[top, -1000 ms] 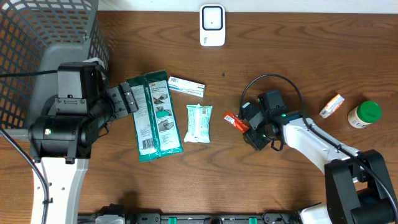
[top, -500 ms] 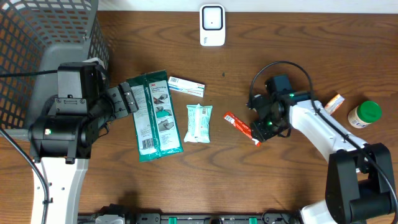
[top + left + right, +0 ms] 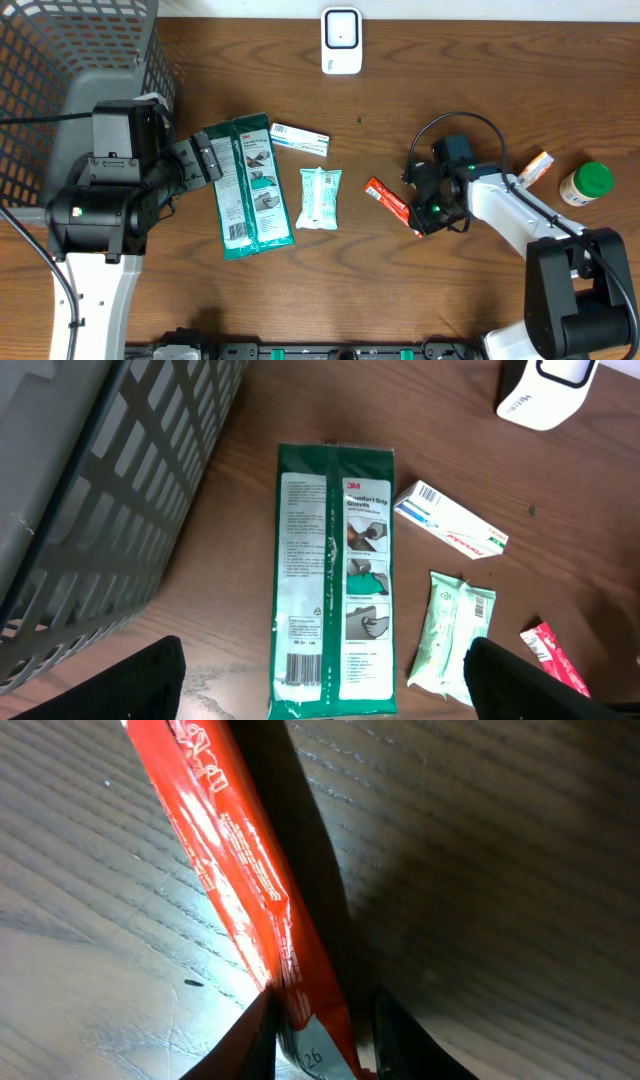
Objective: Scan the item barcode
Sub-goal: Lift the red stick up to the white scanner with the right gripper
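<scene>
Straddling the packet's near end with the right claw, right of the table's middle.
Set narrow about that end, fingers on either side; gripped or not, cannot tell. Lying slantwise, long axis running from the claw toward the far left corner, right arm much the nearer. Left claw spread wide, holding nothing, by the glove pack. Counted: one packet, one scanner at the far edge, one glove pack, one box, one wipes pack, one bottle, one tube.

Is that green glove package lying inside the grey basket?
No, the green glove package lies flat on the wooden table, beside the basket rather than in it.
</scene>
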